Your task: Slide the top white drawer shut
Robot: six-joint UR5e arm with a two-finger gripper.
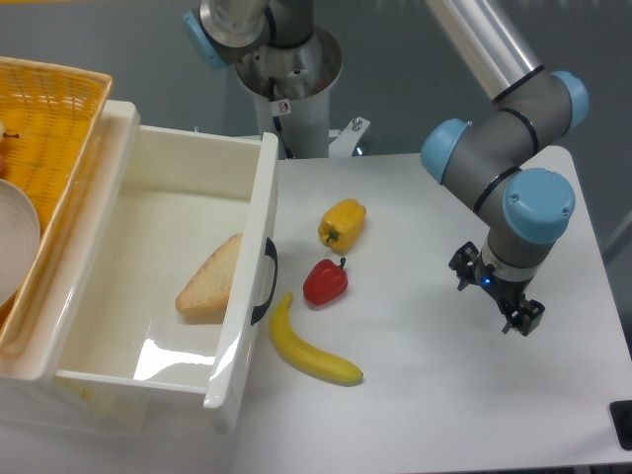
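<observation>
The top white drawer (pixel 148 286) is seen pulled well out of its cabinet at the left of the white surface (pixel 444 395), its tall front panel turned toward the middle of the scene and its curved black handle (pixel 265 281) facing the produce. A wedge of bread (pixel 209 277) is held inside the glossy box, lying against the inner side of the front panel. A yellow woven basket (pixel 44 118) is set along the drawer's far left edge, with part of a white dish (pixel 15 237) visible in it. Just beyond the handle, a yellow bell pepper (pixel 342 223), a red bell pepper (pixel 325 281) and a banana (pixel 311 346) are laid out on the surface, the banana nearest the drawer front. The pincer (pixel 497 296) is held above the right side of the surface, well apart from the drawer and the produce, pointing downward; its fingers appear to be parted with nothing between them, though the small dark parts are hard to read from this angle
</observation>
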